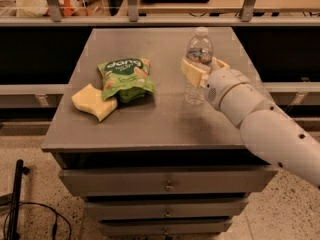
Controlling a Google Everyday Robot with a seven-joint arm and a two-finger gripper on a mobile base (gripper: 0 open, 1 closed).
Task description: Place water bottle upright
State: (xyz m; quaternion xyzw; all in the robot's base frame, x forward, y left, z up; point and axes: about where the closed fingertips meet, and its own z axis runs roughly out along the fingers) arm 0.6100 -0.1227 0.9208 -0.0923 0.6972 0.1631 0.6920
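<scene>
The water bottle (194, 91) is clear and ribbed with a white cap. It stands upright on the grey metal table (150, 119), right of centre. My gripper (204, 67) reaches in from the right and is opening around the bottle's middle. One pale finger (192, 72) lies across its front left, the other (220, 64) at its right. The bottle's base rests on the tabletop.
A green snack bag (125, 77) lies left of the bottle, partly over a yellow sponge (93, 101). The table has drawers (167, 184) below its front edge. A shelf rail with posts (150, 20) runs behind the table. A black cable (30, 211) lies on the floor at left.
</scene>
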